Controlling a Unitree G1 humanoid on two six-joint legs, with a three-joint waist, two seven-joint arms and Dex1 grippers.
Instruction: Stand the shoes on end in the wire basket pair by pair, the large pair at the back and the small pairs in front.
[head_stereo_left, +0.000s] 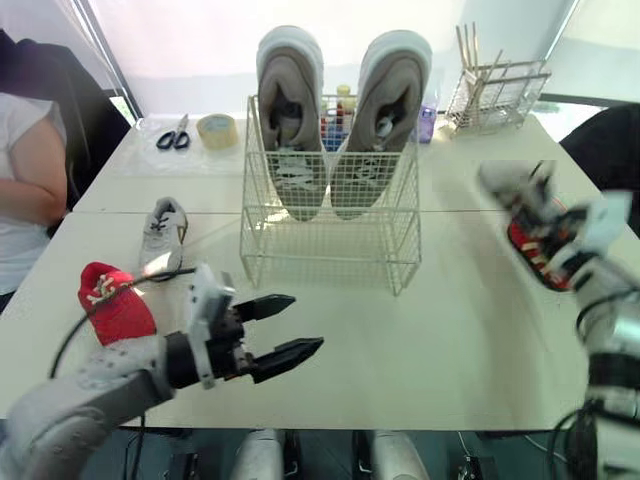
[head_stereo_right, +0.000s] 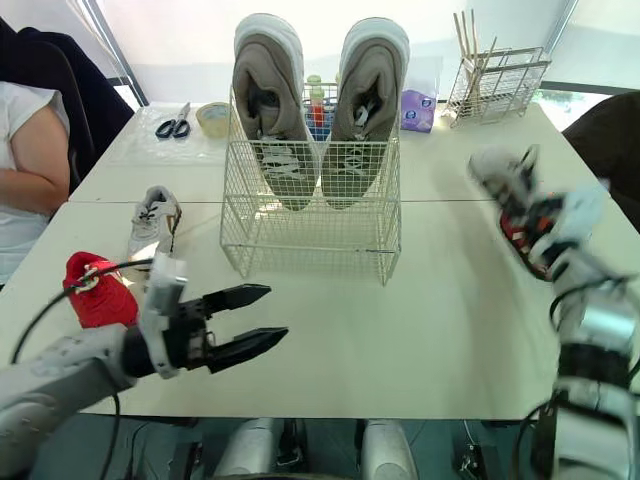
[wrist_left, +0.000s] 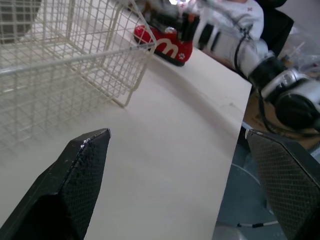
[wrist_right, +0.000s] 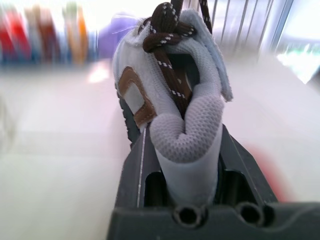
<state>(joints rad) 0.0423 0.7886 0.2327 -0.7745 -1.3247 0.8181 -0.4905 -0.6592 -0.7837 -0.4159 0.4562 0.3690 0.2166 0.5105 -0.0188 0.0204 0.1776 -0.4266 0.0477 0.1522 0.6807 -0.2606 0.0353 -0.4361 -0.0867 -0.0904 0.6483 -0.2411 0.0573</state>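
Note:
The white wire basket stands mid-table. A large grey-beige pair stands on end at its back; the front part is bare. My right gripper is shut on a small grey shoe with brown laces, held in the air to the right of the basket, over a small red shoe lying on the table. My left gripper hovers open and empty in front of the basket. To its left lie another small red shoe and a small grey shoe.
Scissors and a tape roll lie at the back left. A wire rack with sticks stands at the back right, with bottles behind the basket. A seated person is at the left edge.

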